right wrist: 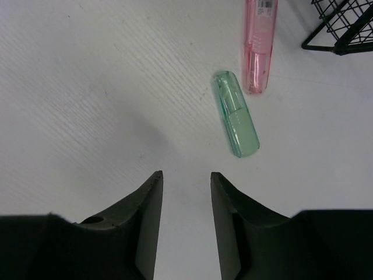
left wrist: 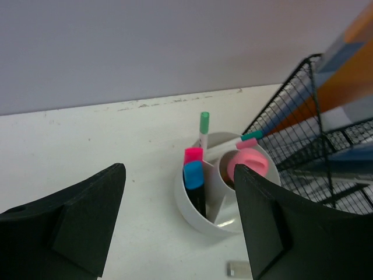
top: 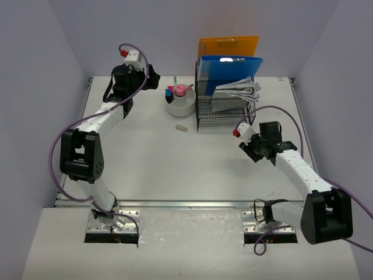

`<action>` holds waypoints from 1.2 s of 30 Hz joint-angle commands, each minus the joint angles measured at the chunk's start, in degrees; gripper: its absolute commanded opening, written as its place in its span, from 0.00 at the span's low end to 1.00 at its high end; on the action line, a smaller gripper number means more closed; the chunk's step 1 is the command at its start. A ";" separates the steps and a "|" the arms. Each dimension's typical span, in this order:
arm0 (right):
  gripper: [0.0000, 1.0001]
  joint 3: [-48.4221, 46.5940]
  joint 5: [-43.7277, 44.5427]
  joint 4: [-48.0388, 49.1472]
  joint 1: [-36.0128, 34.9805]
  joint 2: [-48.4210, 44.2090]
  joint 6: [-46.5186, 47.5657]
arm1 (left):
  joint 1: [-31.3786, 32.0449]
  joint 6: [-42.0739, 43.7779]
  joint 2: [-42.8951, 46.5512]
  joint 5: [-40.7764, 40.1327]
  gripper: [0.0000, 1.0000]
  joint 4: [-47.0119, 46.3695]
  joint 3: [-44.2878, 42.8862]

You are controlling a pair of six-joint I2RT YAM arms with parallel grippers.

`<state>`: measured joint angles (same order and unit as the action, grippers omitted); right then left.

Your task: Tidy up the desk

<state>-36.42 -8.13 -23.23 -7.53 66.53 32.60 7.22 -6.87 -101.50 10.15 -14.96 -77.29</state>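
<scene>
Two containers are standing at the far side of the large flat white desk [top: 175,169], which is lying between pale lavender walls [top: 35,87] with a silver metal rail [top: 186,204] along its near edge. The bigger one, a black wire rack [top: 205,116], is holding an upright blue plastic folder [top: 230,67], an orange folder [top: 227,45] behind it and some white papers [top: 236,90] on its upper shelf. Just left of the rack a round white divided cup [left wrist: 189,207] is keeping a pink-capped marker [left wrist: 193,155], a blue-capped marker [left wrist: 193,175], a thin green-capped pen [left wrist: 204,123] and a pink rounded object [left wrist: 250,163]. The left gripper [left wrist: 179,175] is hovering to the left of this cup with its fingers spread wide and nothing between them. The right gripper [right wrist: 185,178] is hanging over bare desk, its fingers standing a narrow gap apart and pinching nothing. Ahead of it a clear pink tube-shaped piece [right wrist: 259,46] and a clear green one [right wrist: 235,114] are lying flat, just beside each other. A small white block [top: 181,126] is lying in front of the cup.
</scene>
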 commanded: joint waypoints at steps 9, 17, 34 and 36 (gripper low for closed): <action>0.60 -6.93 -12.00 7.56 12.64 15.75 9.42 | 0.43 0.42 24.54 10.18 0.75 4.95 18.96; 0.59 -9.39 -17.65 5.90 12.98 23.78 12.61 | 0.34 -0.77 27.11 10.94 0.75 8.71 20.79; 0.29 -3.21 -22.34 -4.01 13.69 18.11 22.27 | 0.40 -1.48 29.45 13.02 0.76 10.30 21.32; 0.23 -2.49 -21.96 -5.12 13.69 16.25 22.47 | 0.34 -1.76 29.84 13.60 0.76 10.35 21.62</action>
<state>-40.58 -27.90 -25.20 5.91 87.57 52.32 7.46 -7.83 -74.25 21.98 -3.21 -56.27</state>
